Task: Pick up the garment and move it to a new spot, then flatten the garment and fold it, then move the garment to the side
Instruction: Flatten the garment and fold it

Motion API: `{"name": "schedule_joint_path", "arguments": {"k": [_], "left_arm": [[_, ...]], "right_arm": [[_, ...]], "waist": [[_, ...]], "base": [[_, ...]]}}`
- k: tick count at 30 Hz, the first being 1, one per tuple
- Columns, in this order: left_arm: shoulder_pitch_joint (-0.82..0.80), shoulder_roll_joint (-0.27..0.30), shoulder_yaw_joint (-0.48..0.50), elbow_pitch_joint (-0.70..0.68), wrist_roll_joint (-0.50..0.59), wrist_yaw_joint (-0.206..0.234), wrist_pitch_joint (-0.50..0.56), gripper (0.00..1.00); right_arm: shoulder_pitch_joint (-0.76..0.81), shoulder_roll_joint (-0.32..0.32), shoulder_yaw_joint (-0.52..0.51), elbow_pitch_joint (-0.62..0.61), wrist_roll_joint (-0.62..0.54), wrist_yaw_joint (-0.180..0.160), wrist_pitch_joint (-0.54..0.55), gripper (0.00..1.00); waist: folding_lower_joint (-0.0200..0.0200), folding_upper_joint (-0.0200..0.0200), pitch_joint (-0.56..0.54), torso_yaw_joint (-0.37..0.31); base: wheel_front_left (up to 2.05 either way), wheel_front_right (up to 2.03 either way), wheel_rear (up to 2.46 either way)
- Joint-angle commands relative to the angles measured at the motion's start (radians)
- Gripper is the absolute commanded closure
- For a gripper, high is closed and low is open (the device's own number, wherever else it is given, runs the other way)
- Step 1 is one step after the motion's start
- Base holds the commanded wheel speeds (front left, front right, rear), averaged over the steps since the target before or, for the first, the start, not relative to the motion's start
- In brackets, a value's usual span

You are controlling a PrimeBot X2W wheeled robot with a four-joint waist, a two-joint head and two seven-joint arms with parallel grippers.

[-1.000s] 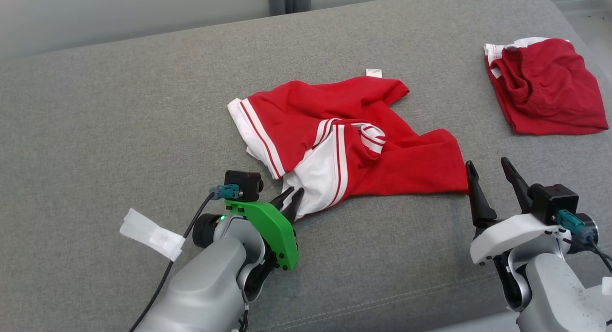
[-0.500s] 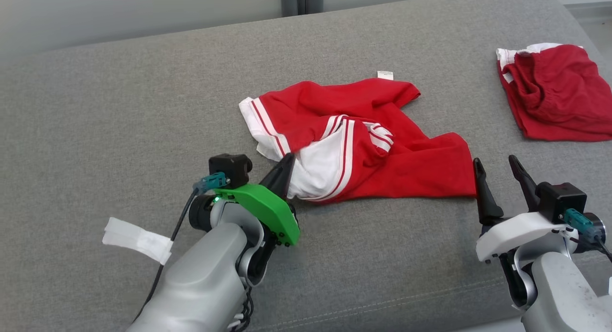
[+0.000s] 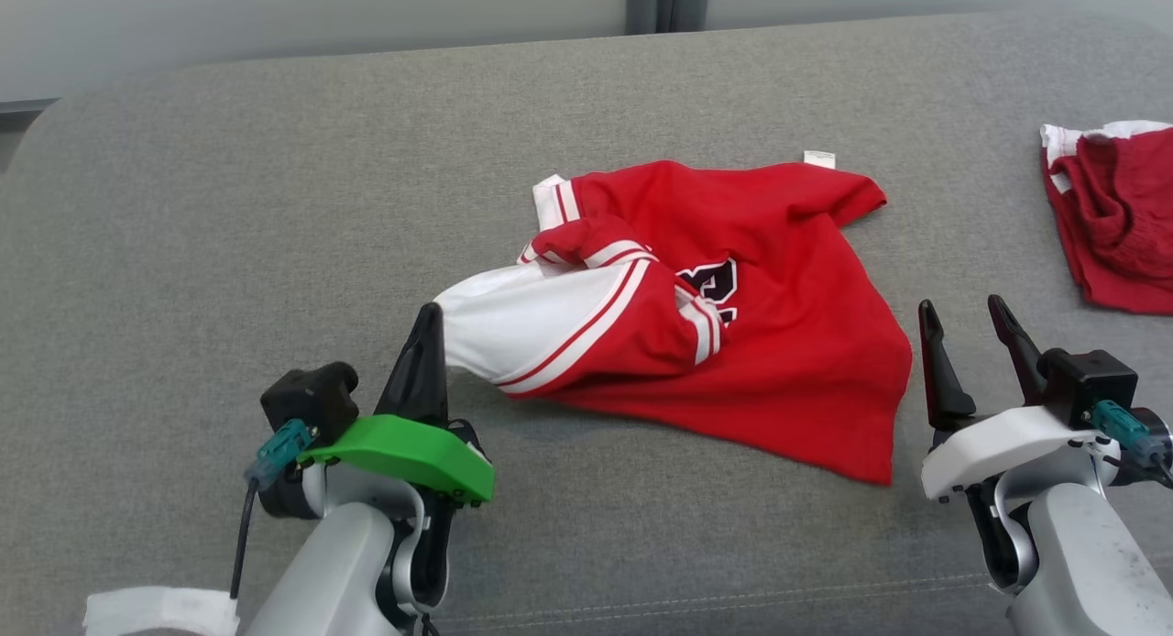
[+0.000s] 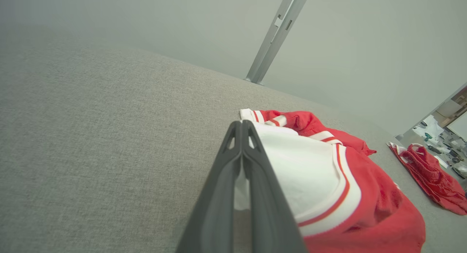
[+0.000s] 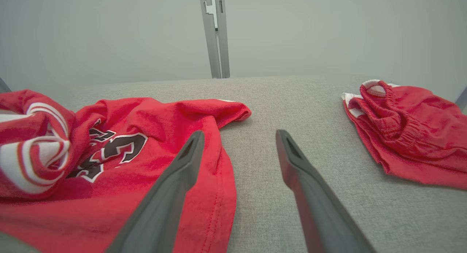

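A red garment point(image 3: 761, 343) with white striped trim and dark lettering lies crumpled on the grey cushion point(image 3: 229, 214). My left gripper point(image 3: 429, 329), on the green-mounted arm, is shut on the garment's white edge and holds that edge raised. In the left wrist view the fingers point(image 4: 255, 180) press together with white cloth point(image 4: 303, 172) pinched between them. My right gripper point(image 3: 967, 320) stands open just right of the garment's red hem, holding nothing. The right wrist view has the garment point(image 5: 109, 151) under the left finger and bare cushion between the fingertips point(image 5: 237, 136).
A second red piece of clothing point(image 3: 1118, 224) with white trim lies bunched at the cushion's far right, also in the right wrist view as a red bundle point(image 5: 408, 129). A white tag point(image 3: 156, 610) hangs by my left arm. A pale wall and metal post point(image 3: 667, 2) stand behind.
My left gripper closed on the garment's white edge and pulled it left and up, stretching and unrolling the cloth. The camera has also swung left. The right gripper stayed open.
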Motion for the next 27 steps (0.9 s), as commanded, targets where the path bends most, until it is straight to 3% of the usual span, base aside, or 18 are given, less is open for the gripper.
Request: {"name": "schedule_joint_path", "arguments": {"k": [1,6,14,19,21,22,23,24,27], "left_arm": [[0.033,0.001,0.030,-0.012,0.026,0.011,-0.002,1.00],[0.136,-0.022,0.106,-0.020,0.076,0.032,-0.002,1.00],[0.233,-0.043,0.149,0.024,0.110,0.051,-0.002,1.00],[0.244,-0.057,0.151,0.102,0.083,0.034,-0.002,1.00],[0.233,-0.059,0.148,0.126,0.072,0.023,-0.002,0.60],[0.225,-0.061,0.146,0.134,0.070,0.021,-0.002,0.31],[0.217,-0.061,0.144,0.140,0.067,0.017,-0.002,0.08],[0.209,-0.062,0.143,0.148,0.064,0.012,-0.002,0.00],[0.185,-0.040,0.150,0.137,0.086,0.005,-0.002,0.00]], "right_arm": [[0.009,-0.002,0.003,0.000,-0.004,-0.001,-0.001,0.00],[-0.002,-0.004,0.008,0.002,-0.003,-0.001,-0.001,0.00],[-0.001,-0.006,0.013,0.007,0.004,-0.001,-0.001,0.00],[0.000,-0.004,0.017,0.008,0.008,-0.001,-0.001,0.00],[0.004,-0.004,0.017,0.008,0.009,-0.001,-0.001,0.00],[0.006,-0.004,0.015,0.008,0.010,-0.001,-0.001,0.00],[0.007,-0.005,0.014,0.008,0.010,-0.001,-0.001,0.00],[0.009,-0.004,0.015,0.009,0.011,-0.001,-0.001,0.00],[0.015,-0.003,0.011,0.011,0.010,-0.001,-0.001,0.00]], "waist": [[0.0000,0.0000,0.000,0.029],[0.0000,0.0000,0.001,0.048],[0.0000,0.0000,-0.001,0.047],[0.0000,0.0000,-0.005,0.034],[0.0000,0.0000,-0.007,0.027],[0.0000,0.0000,-0.009,0.023],[0.0000,0.0000,-0.010,0.020],[0.0000,0.0000,-0.012,0.016],[0.0000,0.0000,-0.019,0.006]], "base": [[0.00,0.00,0.00],[0.00,0.00,0.00],[0.00,0.00,0.00],[0.00,0.00,0.00],[0.00,0.00,0.00],[0.00,0.00,0.00],[0.00,0.00,0.00],[0.00,0.00,0.00],[0.00,0.00,0.00]]}}
